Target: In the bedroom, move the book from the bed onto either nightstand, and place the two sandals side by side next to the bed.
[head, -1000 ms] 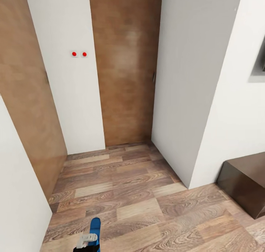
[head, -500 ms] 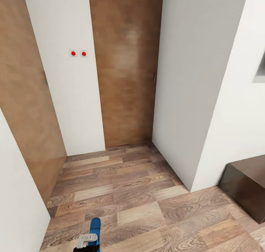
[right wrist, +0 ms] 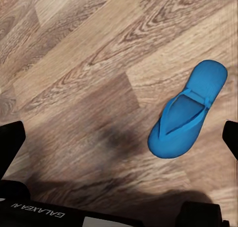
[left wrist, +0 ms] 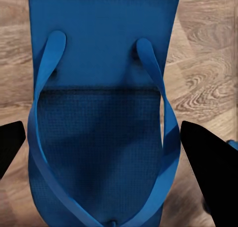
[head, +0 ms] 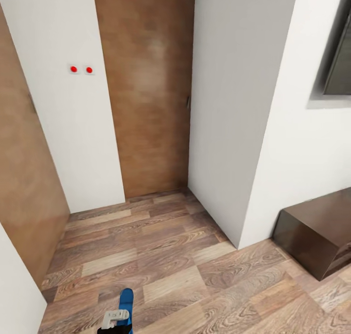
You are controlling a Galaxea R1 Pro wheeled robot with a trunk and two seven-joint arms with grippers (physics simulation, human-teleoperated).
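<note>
A: Between the left claw fingers, one blue sandal is gripped.
B: Second sandal is seen on the floor; right claw is open and empty. Light, floppy, best pinched mid-sole.

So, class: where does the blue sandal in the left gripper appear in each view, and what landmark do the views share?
Head view: sandal at the bottom edge, left of centre, in the left gripper.
Left wrist view: close up, straps visible.
Right wrist view: a loose sandal on the floor, probably the other one.
Shared landmark: the wood floor.
</note>
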